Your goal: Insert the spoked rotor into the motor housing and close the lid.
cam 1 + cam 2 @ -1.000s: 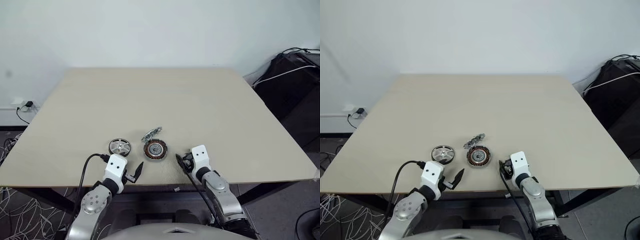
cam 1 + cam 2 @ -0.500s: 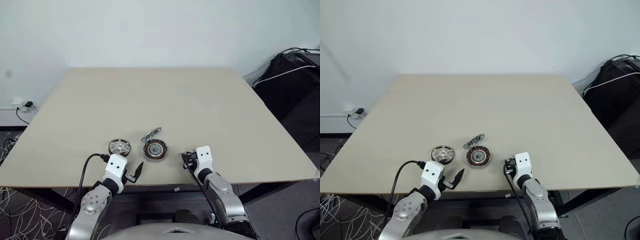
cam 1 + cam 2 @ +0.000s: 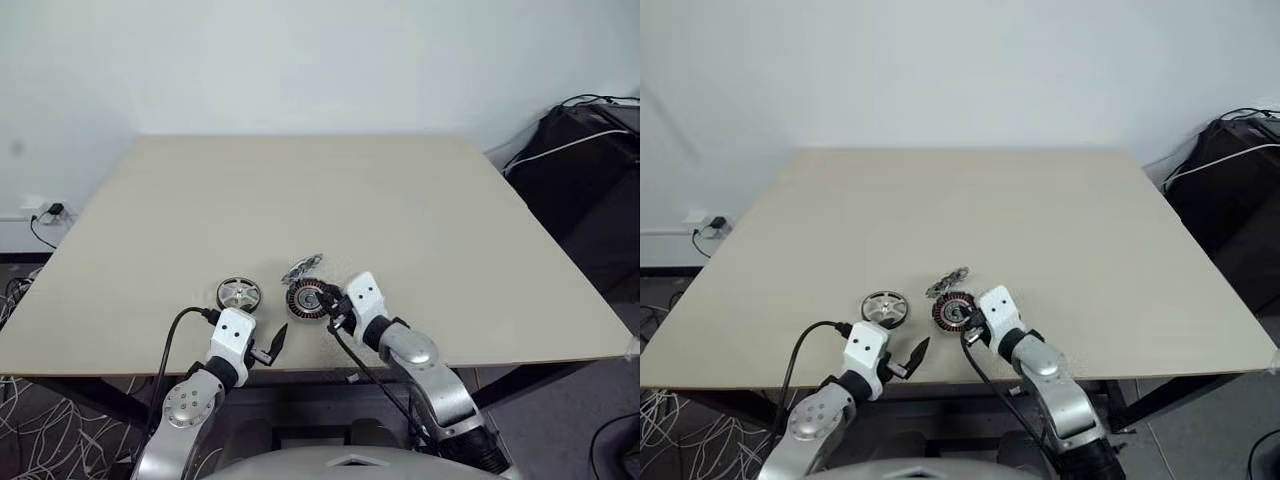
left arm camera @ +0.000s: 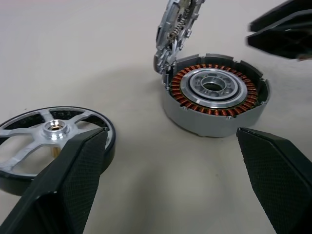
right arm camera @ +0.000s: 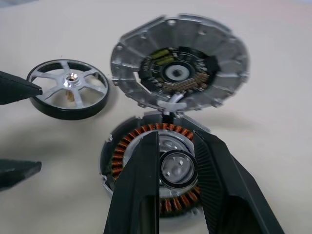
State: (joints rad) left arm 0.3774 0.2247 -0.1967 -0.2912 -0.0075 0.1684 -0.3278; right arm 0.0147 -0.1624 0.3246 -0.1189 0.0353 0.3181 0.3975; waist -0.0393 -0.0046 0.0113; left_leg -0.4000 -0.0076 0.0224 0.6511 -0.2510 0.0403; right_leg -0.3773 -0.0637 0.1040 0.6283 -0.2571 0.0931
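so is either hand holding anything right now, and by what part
The right hand grips a small ring by its outer rim, above the motor housing. The left hand is open and holds nothing.

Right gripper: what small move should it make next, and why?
Probably lower and release the small metal ring: the right gripper holds it over the motor housing's silver centre, the lid stands open, and the spoked rotor lies beside.

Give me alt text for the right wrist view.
The right gripper holds a small ring between its black fingers, above the copper-wound motor housing. The housing's round lid stands open behind it, and the spoked rotor lies apart on the table.
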